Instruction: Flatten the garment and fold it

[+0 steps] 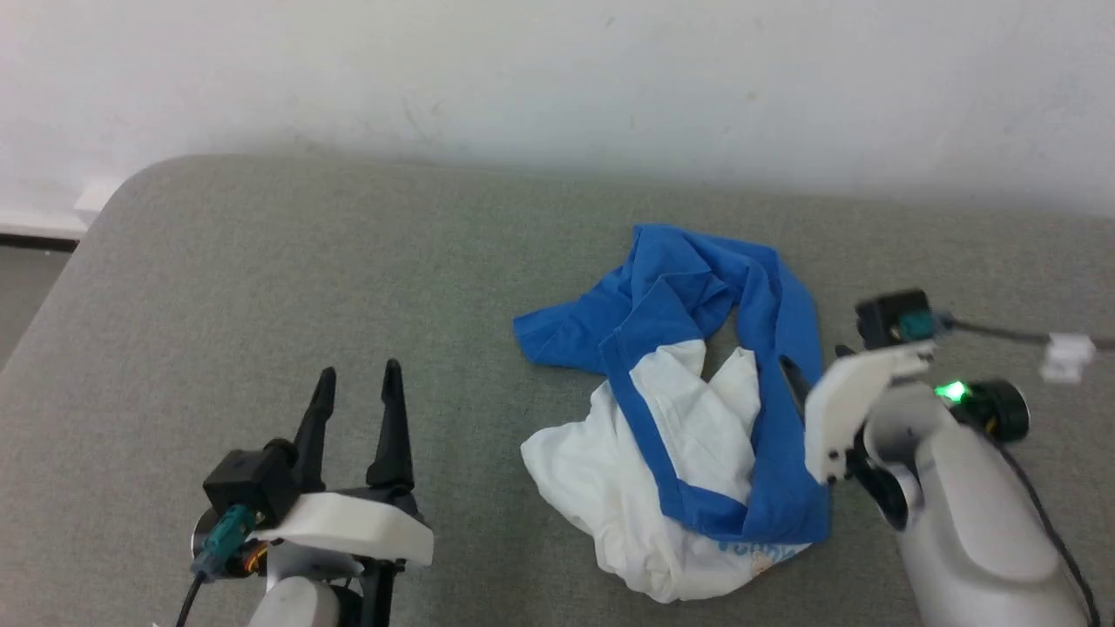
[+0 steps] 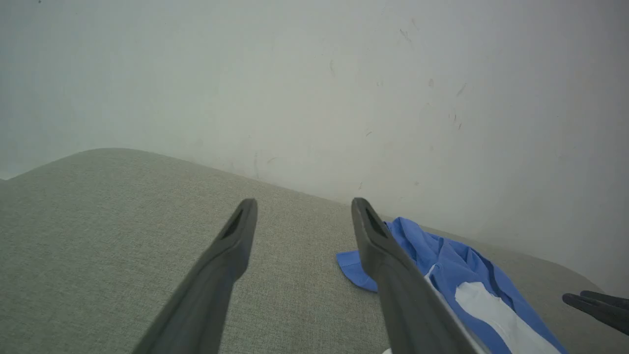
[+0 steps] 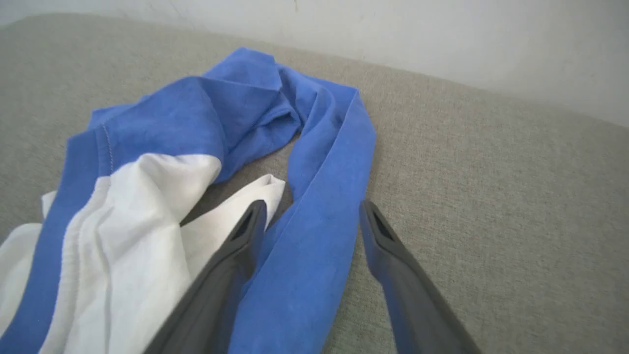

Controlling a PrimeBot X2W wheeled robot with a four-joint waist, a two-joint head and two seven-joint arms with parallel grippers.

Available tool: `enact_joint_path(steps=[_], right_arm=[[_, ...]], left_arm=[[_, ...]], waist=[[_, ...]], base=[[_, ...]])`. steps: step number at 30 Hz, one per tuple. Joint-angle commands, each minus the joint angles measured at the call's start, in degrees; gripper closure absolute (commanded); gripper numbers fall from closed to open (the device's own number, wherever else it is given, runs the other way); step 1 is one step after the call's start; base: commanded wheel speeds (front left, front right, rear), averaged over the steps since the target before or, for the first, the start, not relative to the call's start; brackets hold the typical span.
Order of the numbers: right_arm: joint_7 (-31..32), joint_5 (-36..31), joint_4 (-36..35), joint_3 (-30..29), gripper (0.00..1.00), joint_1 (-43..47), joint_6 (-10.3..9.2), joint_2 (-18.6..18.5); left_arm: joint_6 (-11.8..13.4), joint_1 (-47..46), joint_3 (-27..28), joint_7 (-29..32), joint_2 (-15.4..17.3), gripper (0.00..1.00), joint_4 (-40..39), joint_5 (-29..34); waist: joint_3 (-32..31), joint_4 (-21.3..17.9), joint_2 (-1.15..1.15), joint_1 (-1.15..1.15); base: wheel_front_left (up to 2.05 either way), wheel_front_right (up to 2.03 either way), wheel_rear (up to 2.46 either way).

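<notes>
Lying in a crumpled heap right of centre on the cushion (image 1: 261, 287), the shirt (image 1: 688, 418) has its blue parts bunched and looped at the far side and the white body spilling toward the near edge, where a bit of print (image 1: 762, 557) peeks out. To my eye it is thin, light and limp: it will sag from whatever point lifts it and drag its folds along rather than shake flat. The best holds look like a seamed edge, say the blue band (image 3: 314, 236) down the right side or the sleeve flap (image 1: 557, 335) sticking out left, pinched through few layers so the rest pulls straight.

The right claw (image 3: 313, 206) stands spread wide with nothing in it, astride that band, half over cloth and half over bare cushion; whether its tips touch I cannot tell. The left claw (image 1: 359, 370) is likewise released and empty, over bare cushion well left of the shirt and nearer.

A plain wall (image 1: 557, 78) runs close behind the far edge. Nothing lies between either claw and the cloth; the only hindrance, I'd judge, is the shirt's own tangle, and the wall leaving little room at the far side
</notes>
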Motion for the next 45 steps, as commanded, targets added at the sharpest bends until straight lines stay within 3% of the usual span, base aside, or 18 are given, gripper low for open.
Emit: enact_joint_path(steps=[1,6,14,15,17,25,31,36,40,41,42,45], right_arm=[[3.5,-2.2,2.4,0.7,0.0,-3.4,-0.1,0.1],[11.3,-9.0,8.5,-0.2,0.0,-10.6,-0.1,0.1],[16.0,-17.9,16.7,-3.5,0.0,-14.7,-0.1,0.1],[16.3,-18.1,17.4,-4.0,0.08,-14.8,-0.1,0.1],[15.5,-17.8,17.9,-4.4,1.0,-15.1,-0.1,0.1],[3.1,-10.5,15.9,-9.1,1.0,-17.7,-0.1,0.1],[-5.1,-6.5,8.4,-21.3,1.0,-13.2,-0.1,-0.7],[-5.1,-4.0,0.3,-34.1,1.0,-0.9,-0.1,-0.3],[-1.5,1.5,0.0,-35.1,1.0,7.0,-0.1,0.1],[-2.0,4.2,0.1,-34.1,0.64,8.0,-0.1,0.1],[-3.1,6.0,-0.2,-33.0,0.0,8.8,-0.1,0.1],[-8.1,9.6,-2.8,-30.8,0.0,10.3,-0.1,0.1]], left_arm=[[-0.8,-1.2,0.3,-0.3,-0.7,0.0,-0.1,0.9],[-2.9,-3.2,-0.6,-0.3,-2.3,0.0,0.5,2.4],[-5.5,-5.4,-0.5,-0.3,-4.0,0.0,1.9,3.4],[-5.6,-5.4,-0.2,-0.3,-4.1,0.0,2.0,3.3],[-5.8,-5.7,0.4,-0.3,-4.2,0.0,2.0,3.3],[-6.4,-5.4,1.9,-0.3,-4.5,0.0,2.1,4.3],[-6.7,-4.1,2.1,-0.3,-4.5,0.0,2.7,4.0],[-6.5,-2.5,2.3,-0.3,-4.5,0.0,2.8,3.3],[-6.6,-1.4,2.6,-0.3,-4.5,0.0,2.9,3.4],[-6.6,-1.4,2.6,-0.3,-4.5,0.0,3.0,3.4],[-6.6,-1.4,2.7,-0.3,-4.5,0.0,3.0,3.5],[-6.7,-1.8,2.6,-0.3,-4.5,0.0,3.1,3.3]], waist=[[2.4,1.7,0.0,-0.01],[5.2,4.5,0.0,-0.01],[8.2,6.8,0.0,-0.01],[8.2,6.8,0.0,-0.01],[8.3,6.4,0.0,-0.01],[6.2,2.9,0.0,-0.01],[3.5,0.9,0.0,-0.01],[2.2,-0.8,0.0,-0.01],[1.9,-2.0,0.0,-0.01],[1.9,-2.2,0.0,-0.01],[1.9,-2.5,0.0,-0.01],[1.8,-3.3,0.0,-0.01]], base=[[0.0,0.0,0.0],[0.0,0.0,0.0],[0.0,0.0,0.0],[0.0,0.0,0.0],[0.0,0.0,0.0],[0.0,0.0,0.0],[0.0,0.0,0.0],[0.0,0.0,0.0],[0.0,0.0,0.0],[0.0,0.0,0.0],[0.0,0.0,0.0],[0.0,0.0,0.0]])
